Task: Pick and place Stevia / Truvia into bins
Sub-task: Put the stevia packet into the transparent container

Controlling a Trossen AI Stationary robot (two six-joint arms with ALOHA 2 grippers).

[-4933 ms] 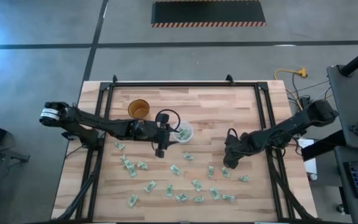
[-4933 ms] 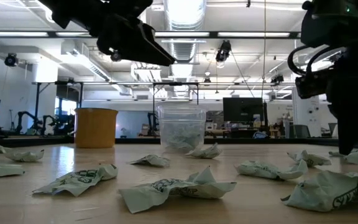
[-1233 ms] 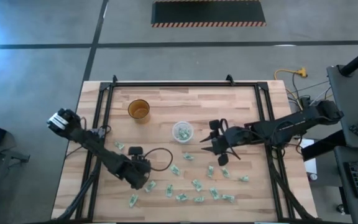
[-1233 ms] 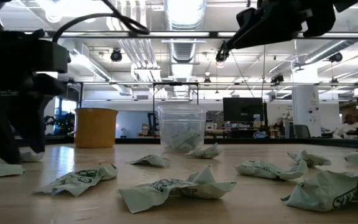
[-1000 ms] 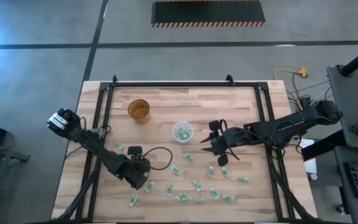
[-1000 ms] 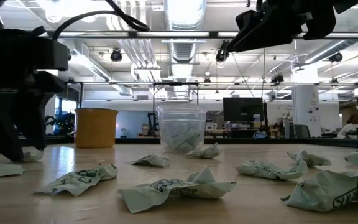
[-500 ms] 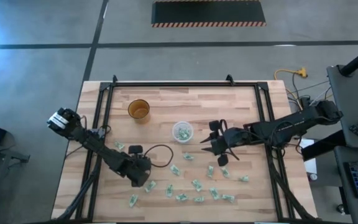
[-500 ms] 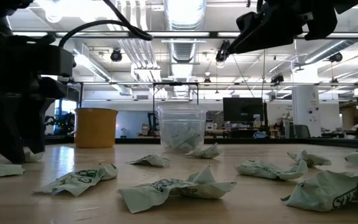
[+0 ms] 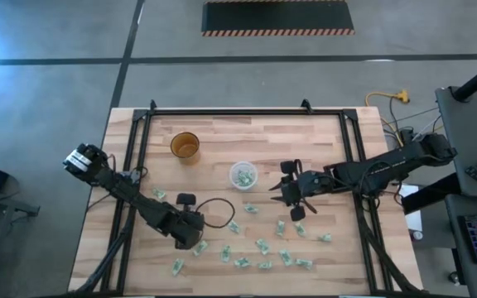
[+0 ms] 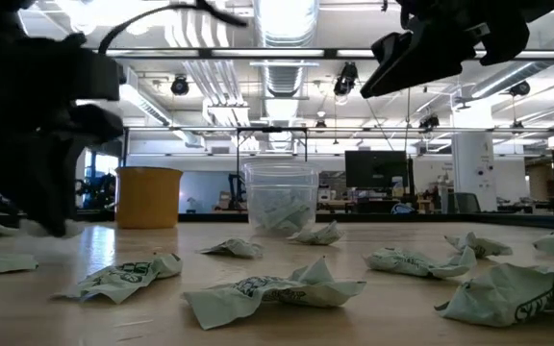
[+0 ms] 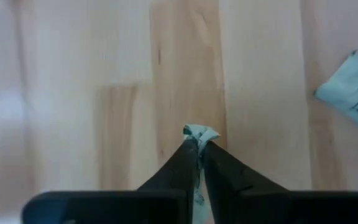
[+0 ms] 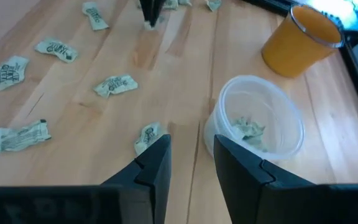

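A few sachets already lie in the clear cup, many litter the counter; the left pincer pinches one, the right pincer hovers spread near the cup.

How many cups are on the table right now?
2: the amber cup toward the table's far left, and the translucent cup near the middle, with sachets inside. None looks hidden.

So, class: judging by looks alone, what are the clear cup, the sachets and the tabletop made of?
Clear cup: likely translucent plastic, since its contents show through.
Sachets: seemingly printed matte paper that crumples.
Tabletop: pale wood planks with visible grain and seams.
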